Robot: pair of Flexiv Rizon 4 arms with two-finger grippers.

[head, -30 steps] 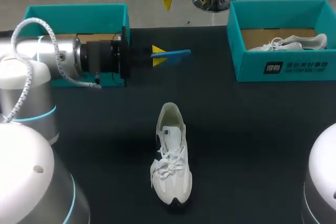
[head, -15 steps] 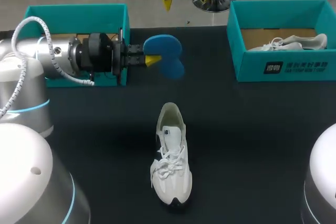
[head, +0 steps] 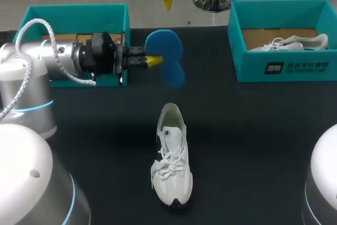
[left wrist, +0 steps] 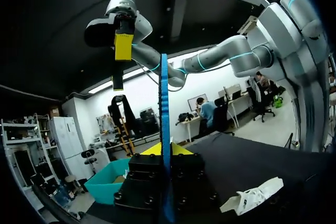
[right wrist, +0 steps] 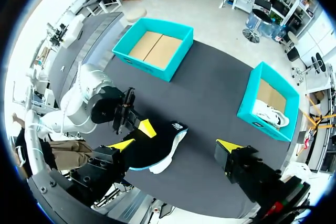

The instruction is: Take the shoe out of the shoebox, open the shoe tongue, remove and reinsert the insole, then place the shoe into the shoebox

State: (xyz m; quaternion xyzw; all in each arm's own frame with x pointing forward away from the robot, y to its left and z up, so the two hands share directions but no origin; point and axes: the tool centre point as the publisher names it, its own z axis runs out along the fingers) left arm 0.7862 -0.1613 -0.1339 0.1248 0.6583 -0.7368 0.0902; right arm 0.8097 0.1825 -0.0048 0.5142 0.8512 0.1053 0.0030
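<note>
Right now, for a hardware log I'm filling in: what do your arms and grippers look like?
Left arm: rounded silver-white links, light-blue rings, a white braided cable, black wrist. Right arm: rounded white casing. Left gripper and right gripper: black bodies, bright yellow fingertips.

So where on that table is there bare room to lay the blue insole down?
Bare table lies right of the white shoe, up to the right shoebox, and left of the shoe, in front of the left shoebox. It is crowded between the two boxes, where the left gripper holds the blue insole.
</note>
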